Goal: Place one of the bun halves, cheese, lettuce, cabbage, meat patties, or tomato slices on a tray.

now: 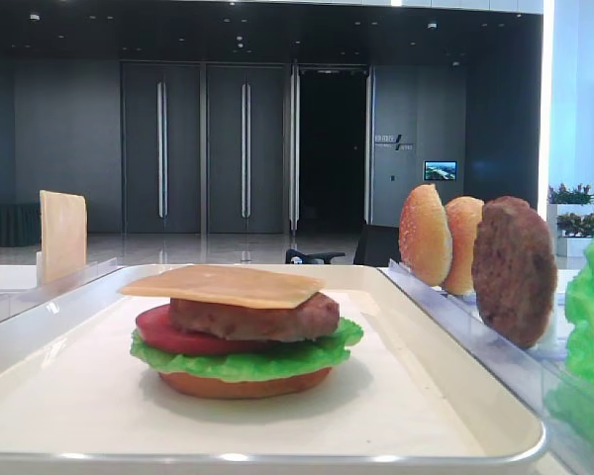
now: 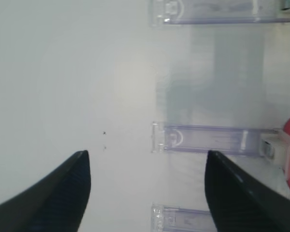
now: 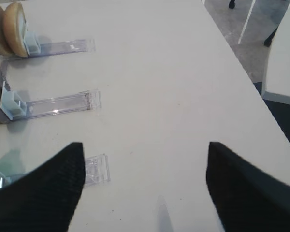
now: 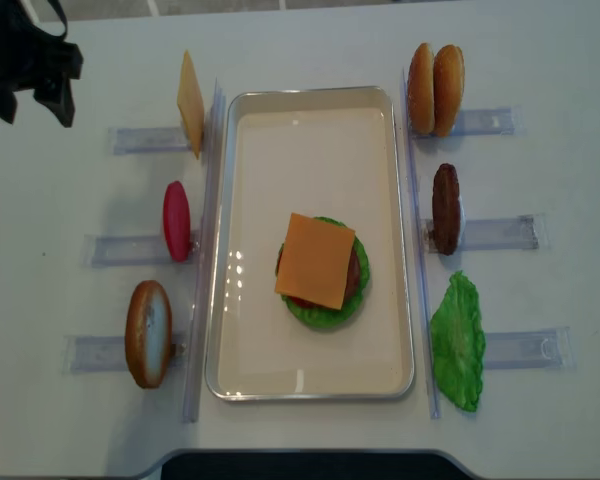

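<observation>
A white desk (image 4: 310, 50) is seen in a large hall with dark doors behind it, and on the desk a cream tray (image 4: 242, 250) is laid between two rows of clear plastic racks (image 4: 130, 248).

Nearest the front edge, a bun half (image 4: 148, 333) on the left and a lettuce leaf (image 4: 458, 342) on the right are stood on edge in their racks, presumably so that each can be pinched from above.

On the tray a stack has been built: a flat bun base (image 1: 243, 383), lettuce (image 1: 247, 360), a tomato slice (image 1: 163, 333), a meat patty (image 1: 252, 317) and, topmost, the cheese (image 4: 315, 260), which is laid off-centre on the patty, overhanging it on the left.

Farther back, a spare tomato slice (image 4: 176, 221) and a spare patty (image 4: 445, 208) are racked upright; beyond these, a second cheese slice (image 4: 190, 103) and two more bun halves (image 4: 435, 76) are kept.

The left gripper (image 2: 147, 186) is held over bare desk beside the left racks, its fingers (image 2: 63, 188) spread wide with nothing between them. The right gripper (image 3: 145, 179) is likewise parked over bare desk, its fingers parted and empty.
</observation>
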Motion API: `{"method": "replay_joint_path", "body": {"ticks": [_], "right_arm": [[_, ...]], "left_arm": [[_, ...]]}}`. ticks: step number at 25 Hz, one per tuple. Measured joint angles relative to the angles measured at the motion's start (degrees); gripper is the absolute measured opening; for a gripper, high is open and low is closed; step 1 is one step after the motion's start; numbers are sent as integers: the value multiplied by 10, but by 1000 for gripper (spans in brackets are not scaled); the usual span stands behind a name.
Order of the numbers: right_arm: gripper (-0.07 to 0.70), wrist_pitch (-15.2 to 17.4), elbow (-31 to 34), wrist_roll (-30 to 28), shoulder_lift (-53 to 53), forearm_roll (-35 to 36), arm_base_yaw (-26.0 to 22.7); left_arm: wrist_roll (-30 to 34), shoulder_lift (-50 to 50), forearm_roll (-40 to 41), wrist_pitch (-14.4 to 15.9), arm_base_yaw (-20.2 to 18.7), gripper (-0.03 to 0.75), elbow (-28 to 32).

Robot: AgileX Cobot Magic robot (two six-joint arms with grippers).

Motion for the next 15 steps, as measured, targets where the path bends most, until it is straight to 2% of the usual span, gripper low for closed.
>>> {"method": "replay_joint_path", "body": {"ticks": [3, 7, 15], "right_arm": [[527, 0, 0, 0, 0, 0, 0], [527, 0, 0, 0, 0, 0, 0], [527, 0, 0, 0, 0, 0, 0]], "left_arm": [[0, 0, -2, 0, 32, 555, 13], [0, -11, -5, 0, 40, 555, 47], [-11, -135, -16, -1, 40, 551, 196]]}}
